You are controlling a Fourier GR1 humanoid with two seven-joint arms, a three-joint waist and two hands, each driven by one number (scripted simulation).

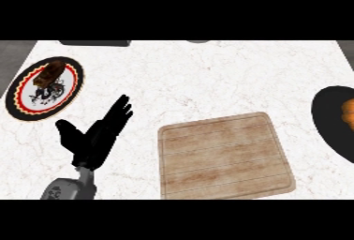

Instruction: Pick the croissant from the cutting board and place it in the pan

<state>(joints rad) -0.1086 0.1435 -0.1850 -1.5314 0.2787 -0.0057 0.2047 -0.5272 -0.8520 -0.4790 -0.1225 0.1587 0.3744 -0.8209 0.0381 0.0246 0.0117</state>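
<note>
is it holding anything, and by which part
Nothing is held in view: the left hand is open, fingers straight, beside the cutting board. The right hand is out of view.

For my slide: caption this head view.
Croissant in the pan at right; left hand open beside the cutting board.

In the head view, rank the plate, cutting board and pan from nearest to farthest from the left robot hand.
1. Plate, up and left of the left robot hand.
2. Cutting board, to its right.
3. Pan, at the far right edge.
</note>
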